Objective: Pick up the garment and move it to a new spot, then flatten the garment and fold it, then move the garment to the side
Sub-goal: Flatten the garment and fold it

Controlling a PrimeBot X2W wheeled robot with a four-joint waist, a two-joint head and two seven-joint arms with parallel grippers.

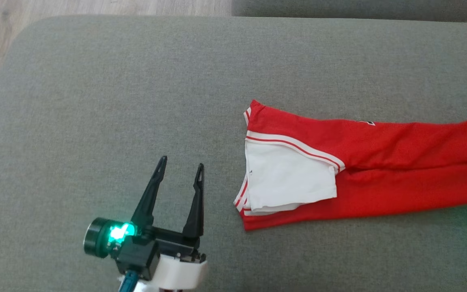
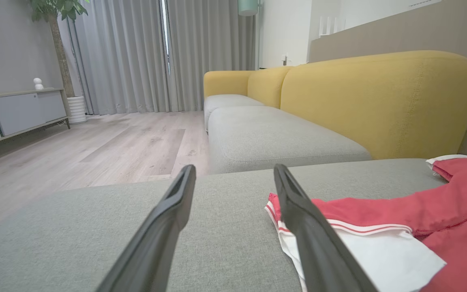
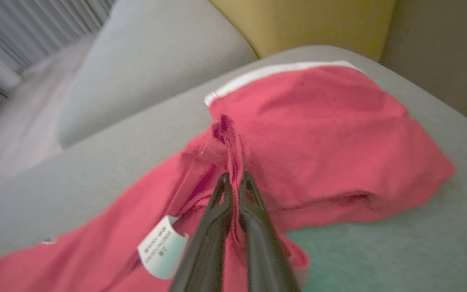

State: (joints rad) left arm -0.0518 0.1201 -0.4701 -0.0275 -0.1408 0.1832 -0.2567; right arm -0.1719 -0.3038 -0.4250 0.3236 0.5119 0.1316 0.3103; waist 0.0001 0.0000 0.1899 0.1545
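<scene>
Item: garment (image 1: 379,170), red with white trim. It lies stretched out on the grey cushion (image 1: 116,81), centre to right edge of the head view. The near end is turned back at mid-frame, showing white lining (image 1: 286,178). The far end runs out of frame at the right.

Item: my left gripper (image 1: 182,162), lower left of the head view. The fingers are spread wide with nothing between them. It sits to the left of the turned-back end and is not touching the cloth. In my left wrist view that end lies just behind my right-hand finger.

Item: my right gripper (image 3: 236,176), centre bottom of the right wrist view. The fingers are pinched together on a raised ridge of red cloth, with a care label (image 3: 162,245) just to the lower left. The view is blurred, so I cannot tell how deep the pinch goes.

Step in hand, as I judge it: folding the garment's gripped right part over to the left. One end is gripped and the other is not held.

Next move calls for: carrying the gripped end over onto the turned-back end with my right gripper, while the left stays open where it is. Then I lay it down with the right arm alone so the cloth folds onto itself.
</scene>
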